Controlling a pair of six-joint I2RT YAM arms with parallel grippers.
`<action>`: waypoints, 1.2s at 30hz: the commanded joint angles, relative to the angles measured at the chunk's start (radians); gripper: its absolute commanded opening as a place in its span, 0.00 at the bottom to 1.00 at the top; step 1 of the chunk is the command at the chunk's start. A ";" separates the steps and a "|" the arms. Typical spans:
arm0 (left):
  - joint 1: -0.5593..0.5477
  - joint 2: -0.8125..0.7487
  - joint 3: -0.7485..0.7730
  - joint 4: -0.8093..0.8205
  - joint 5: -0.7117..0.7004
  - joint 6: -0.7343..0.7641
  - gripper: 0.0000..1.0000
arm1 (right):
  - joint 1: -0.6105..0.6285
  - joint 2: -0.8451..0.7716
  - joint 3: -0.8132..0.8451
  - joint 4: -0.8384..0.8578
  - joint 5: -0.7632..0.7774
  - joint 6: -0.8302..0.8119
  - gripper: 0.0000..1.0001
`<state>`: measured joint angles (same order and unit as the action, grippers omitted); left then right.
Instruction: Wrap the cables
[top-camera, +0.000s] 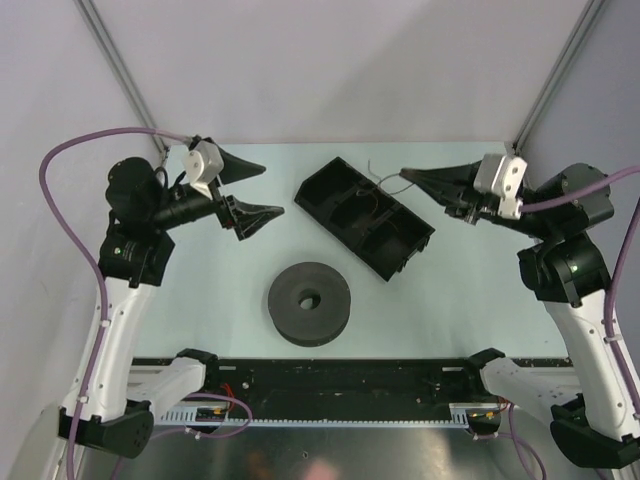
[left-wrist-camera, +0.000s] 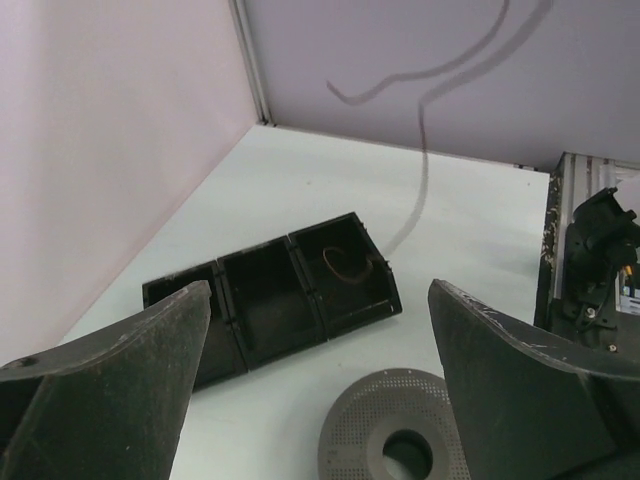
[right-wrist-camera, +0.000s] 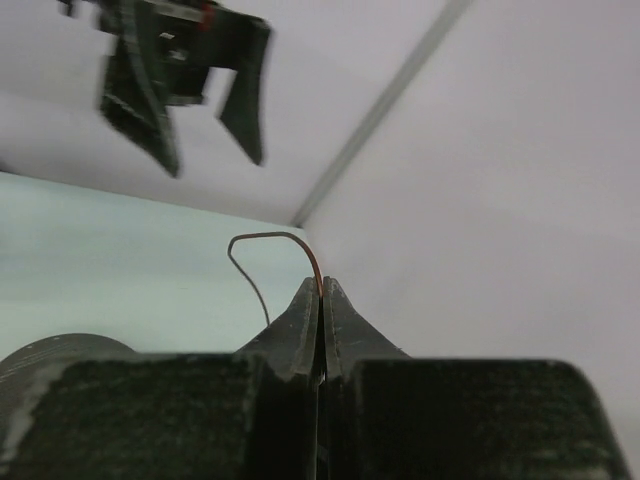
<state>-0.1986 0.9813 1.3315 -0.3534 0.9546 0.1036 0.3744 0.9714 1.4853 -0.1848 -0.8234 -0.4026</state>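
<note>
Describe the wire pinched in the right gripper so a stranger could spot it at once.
On the pale table, find the black three-compartment tray lying at a slant behind the round grey spool. The right gripper holds its shut tips at the tray's far edge. The cable is the hair-thin, wavy dark wire arching from those tips toward the tray, far finer than anything nearby.

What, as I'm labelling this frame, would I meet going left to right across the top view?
left gripper → dark round spool → black tray → right gripper. The thin wire, pinched in the right gripper, overlaps the tray, so it is left out.
</note>
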 joint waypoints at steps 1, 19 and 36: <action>-0.031 0.055 0.019 0.162 0.014 -0.138 0.93 | 0.089 -0.030 -0.018 0.020 -0.098 -0.107 0.00; -0.158 0.132 -0.228 0.606 -0.068 -1.039 0.99 | 0.469 -0.054 -0.100 -0.089 0.208 -0.633 0.00; -0.185 0.099 -0.305 0.636 -0.179 -1.258 0.94 | 0.567 -0.015 -0.207 0.094 0.353 -0.688 0.00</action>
<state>-0.3660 1.1107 1.0359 0.2356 0.8047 -1.1034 0.9161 0.9489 1.2945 -0.1940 -0.5266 -1.0676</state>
